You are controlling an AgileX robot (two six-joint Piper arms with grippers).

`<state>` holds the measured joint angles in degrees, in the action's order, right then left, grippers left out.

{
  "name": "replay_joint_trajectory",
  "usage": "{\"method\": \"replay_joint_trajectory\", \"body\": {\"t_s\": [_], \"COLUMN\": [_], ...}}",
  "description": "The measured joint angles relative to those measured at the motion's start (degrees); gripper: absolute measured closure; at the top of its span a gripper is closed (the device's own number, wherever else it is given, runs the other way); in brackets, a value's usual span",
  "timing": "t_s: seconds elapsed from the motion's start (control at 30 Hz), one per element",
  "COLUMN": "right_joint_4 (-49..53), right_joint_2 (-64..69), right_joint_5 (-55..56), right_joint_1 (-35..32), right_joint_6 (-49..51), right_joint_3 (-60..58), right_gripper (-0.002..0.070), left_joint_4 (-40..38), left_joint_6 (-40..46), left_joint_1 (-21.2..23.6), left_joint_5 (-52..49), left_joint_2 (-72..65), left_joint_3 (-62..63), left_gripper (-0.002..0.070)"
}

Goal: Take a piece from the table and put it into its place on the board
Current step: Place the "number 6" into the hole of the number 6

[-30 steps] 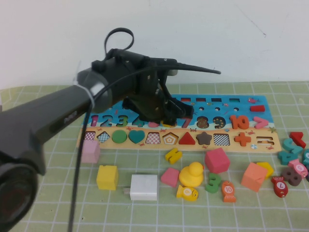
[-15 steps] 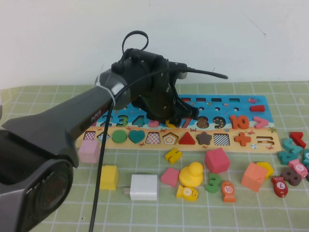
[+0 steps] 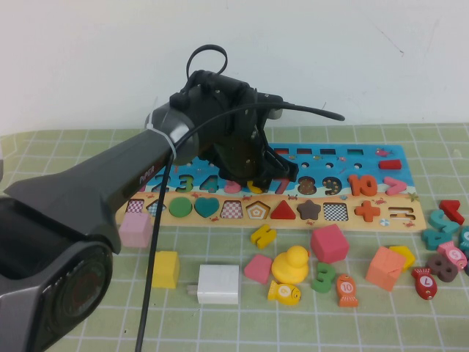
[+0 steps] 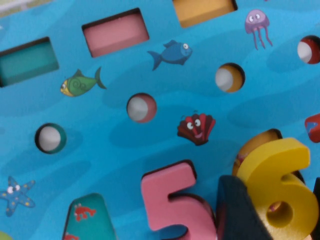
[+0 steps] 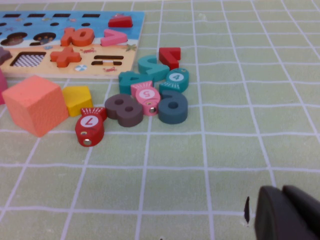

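The yellow 6 (image 4: pixel 280 192) sits pinched in the left gripper (image 3: pixel 258 176), over the board (image 3: pixel 330 158) in the middle of the high view, beside the pink 5 (image 4: pixel 172 202). The arm hides the number row there. The right gripper (image 5: pixel 287 215) is cut off at the lower right of its own view, above the counter (image 5: pixel 225 150); I cannot tell how wide it is.

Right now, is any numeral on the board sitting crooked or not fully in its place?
Yes. The yellow 6, held by the left hand beside the pink 5, stands tilted above its slot in the board, not flush. The right hand stays low over the mat.
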<state>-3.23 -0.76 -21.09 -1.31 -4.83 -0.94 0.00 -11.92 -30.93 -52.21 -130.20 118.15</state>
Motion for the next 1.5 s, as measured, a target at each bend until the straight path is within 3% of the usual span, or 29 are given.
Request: {"method": "replay_joint_trajectory", "body": {"t_s": [1.4,1.5], "right_joint_4": [0.00,0.00], "right_joint_2": [0.00,0.00], "right_joint_5": [0.00,0.00], "right_joint_1": [0.00,0.00], "right_joint_6": [0.00,0.00], "right_joint_3": [0.00,0.00], "right_gripper": [0.0679,0.0679], "left_joint_4": [-1.19,-1.19], "left_joint_6": [-1.15,-1.63], "left_joint_1": [0.00,0.00], "left_joint_5": [0.09,0.09], "left_joint_2": [0.00,0.00], "left_joint_3": [0.03,0.03], "left_gripper": [0.0414,0.0391]}}
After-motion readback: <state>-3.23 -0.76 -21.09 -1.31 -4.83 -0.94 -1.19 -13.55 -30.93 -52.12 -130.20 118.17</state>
